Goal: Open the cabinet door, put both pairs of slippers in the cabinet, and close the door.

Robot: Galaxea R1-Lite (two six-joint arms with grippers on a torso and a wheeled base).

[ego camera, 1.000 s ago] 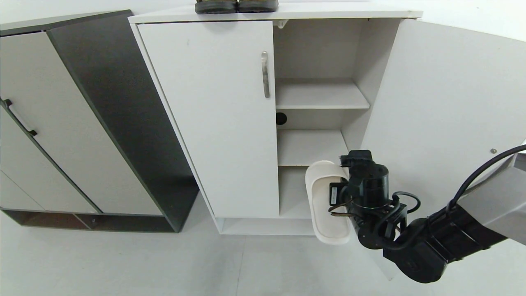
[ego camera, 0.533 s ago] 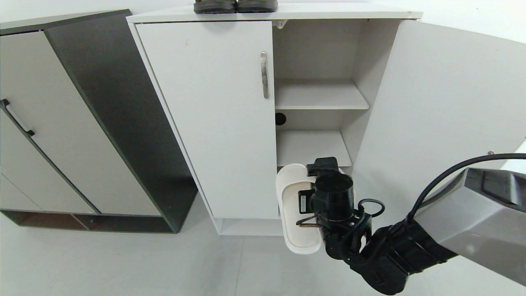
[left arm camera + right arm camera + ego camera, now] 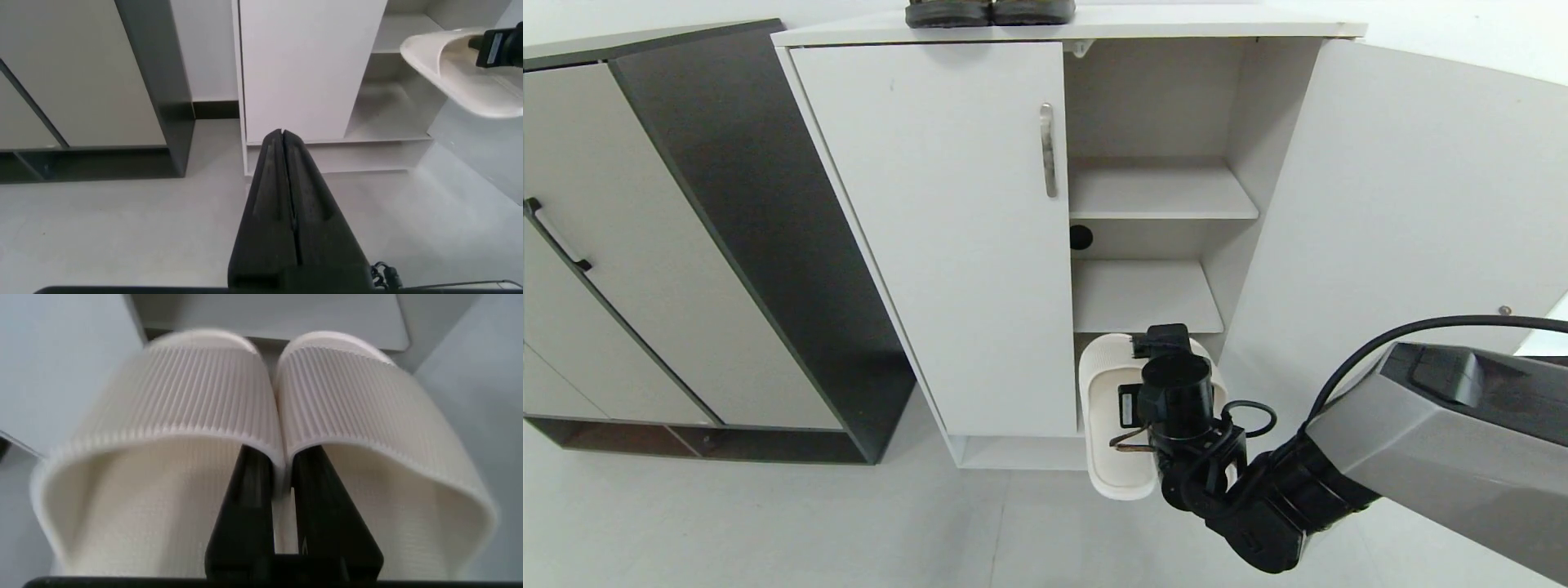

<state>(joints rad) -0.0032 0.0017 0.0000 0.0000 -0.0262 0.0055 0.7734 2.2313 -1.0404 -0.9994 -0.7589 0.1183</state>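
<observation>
Though done with the first step, far from done with the rest. Finds the right door (image 3: 1405, 229) of the cabinet (image 3: 1217, 28) swung wide open, with no slippers on the two shelves (image 3: 1160, 192) in sight. Grips the white slippers (image 3: 1107, 384) in the right gripper (image 3: 282, 478), fingers squeezed shut on the two inner sides pressed together. Holds that pair up in the air just in front of the lowest gap of the cabinet, toes pointing in, not yet resting on anything. Has the left gripper (image 3: 282, 143) closed tight on nothing, back from the cabinet and facing the shut left door (image 3: 947, 245). Spots a dark pair (image 3: 988, 12) up on the cabinet top, likely the other slippers. Needs to slide the white pair inside and let go. Needs then to bring down the dark pair, put it in too, and push the door shut. Roughly one third done, at a guess.
</observation>
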